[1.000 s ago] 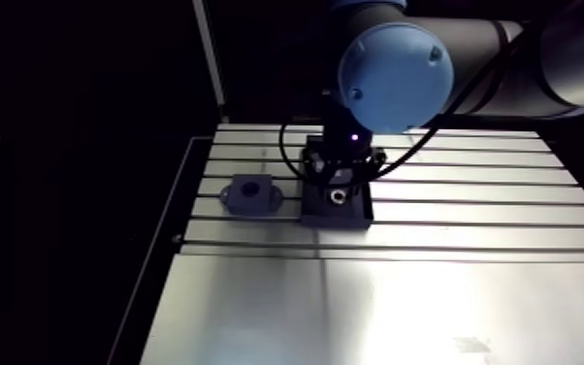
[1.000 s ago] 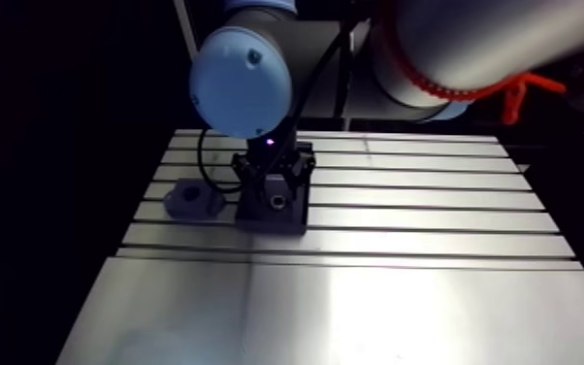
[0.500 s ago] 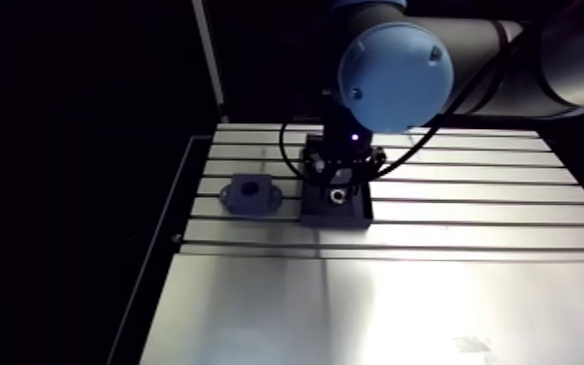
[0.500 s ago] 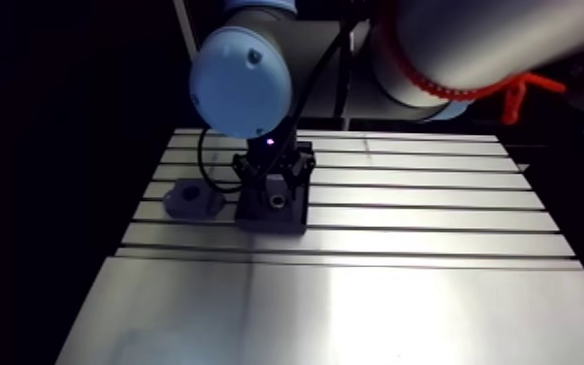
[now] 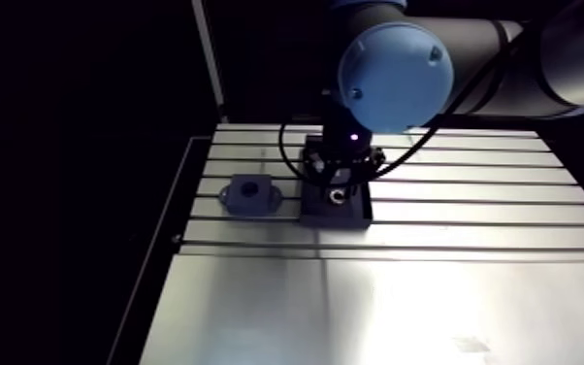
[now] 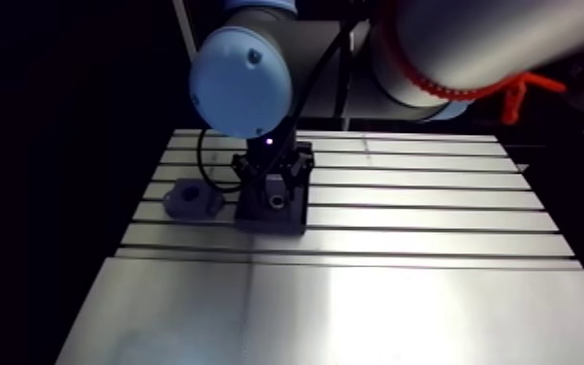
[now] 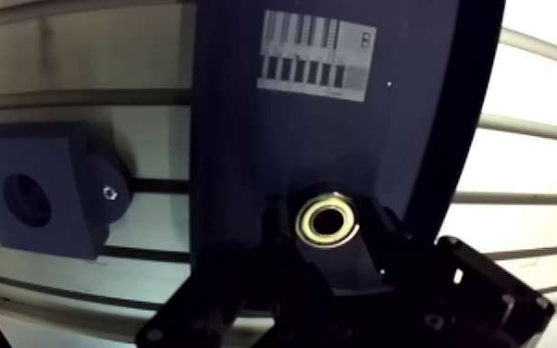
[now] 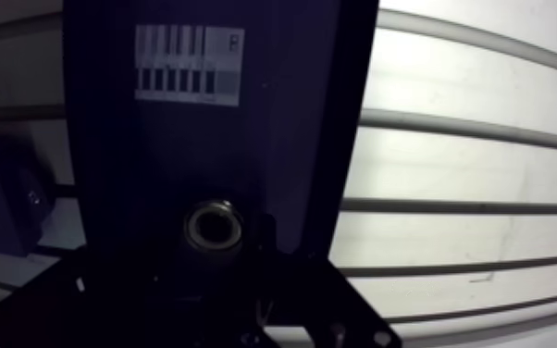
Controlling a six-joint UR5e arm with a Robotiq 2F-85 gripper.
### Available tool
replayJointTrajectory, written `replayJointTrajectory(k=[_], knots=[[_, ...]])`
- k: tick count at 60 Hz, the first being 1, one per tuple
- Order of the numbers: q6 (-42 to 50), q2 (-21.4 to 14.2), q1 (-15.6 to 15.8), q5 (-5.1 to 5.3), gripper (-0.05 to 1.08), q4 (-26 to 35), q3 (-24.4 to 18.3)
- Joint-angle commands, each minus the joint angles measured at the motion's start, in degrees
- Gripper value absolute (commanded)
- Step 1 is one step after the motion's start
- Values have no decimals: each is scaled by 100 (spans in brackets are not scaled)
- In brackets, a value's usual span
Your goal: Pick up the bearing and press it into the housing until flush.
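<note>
The bearing (image 7: 328,222), a small bright metal ring, lies on a dark rectangular plate (image 7: 245,111) in the wrist view. My gripper (image 7: 329,231) stands straight over it, with one dark finger to each side of the ring, open and clear of it. The housing (image 7: 32,190), a dark block with a round bore and a side lug, sits on the table beside the plate, apart from the gripper. In the arm view the housing (image 5: 248,193) lies left of the plate (image 5: 335,209), where the gripper (image 5: 337,186) reaches down.
A white label with black bars (image 7: 317,67) is stuck on the plate ahead of the gripper. The slotted aluminium table (image 5: 451,291) stretches wide to the right and toward the front; its left edge (image 5: 160,282) drops into darkness.
</note>
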Motion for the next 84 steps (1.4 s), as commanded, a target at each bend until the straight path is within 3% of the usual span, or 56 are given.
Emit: replayJointTrajectory(k=[1,84], knots=[[0,-1,6,-6,50,3,1],[-27,-135,6,-15,59,28,3]])
